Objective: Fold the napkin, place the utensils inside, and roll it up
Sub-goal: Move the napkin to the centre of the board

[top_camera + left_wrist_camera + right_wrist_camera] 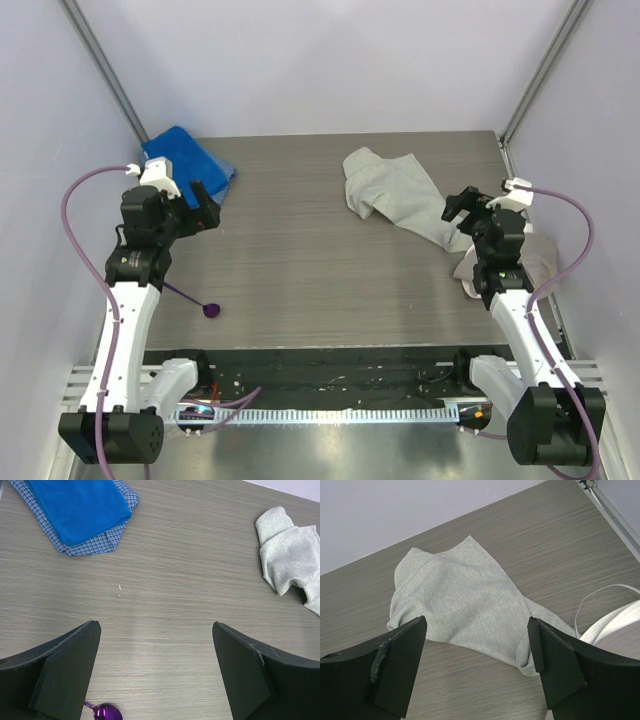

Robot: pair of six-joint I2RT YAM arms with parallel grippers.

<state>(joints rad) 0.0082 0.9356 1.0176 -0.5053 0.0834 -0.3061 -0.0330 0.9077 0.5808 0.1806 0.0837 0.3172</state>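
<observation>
Judging by how things lie, the task has barely begun. The napkin (395, 195) sits in a rumpled heap toward 1 o'clock on the counter (320, 260), one lobe bunched toward the far edge and a tail trailing down toward 4 o'clock; it is neither spread flat nor folded. The utensil (205, 305), a slim purple spoon, lies bare on the counter at about 8 o'clock, well apart from the napkin and partly under the left arm, with its round head pointing toward the middle. The left fingers (60, 675) stand spread as wide as they go with nothing between them, hovering over bare counter with the spoon's head just below the left finger in the wrist view. The right fingers (555, 660) are equally wide and empty, poised above the napkin's near edge without touching it. At 10 o'clock a blue towel (185, 160) lies on a checked cloth (90, 545), and at 4 o'clock a beige-grey cloth (540, 255) with a white edge sits by the right arm; neither belongs to the job. Every step seems left to do: flattening and folding the napkin, carrying the utensil across and laying it inside, then rolling the bundle.
</observation>
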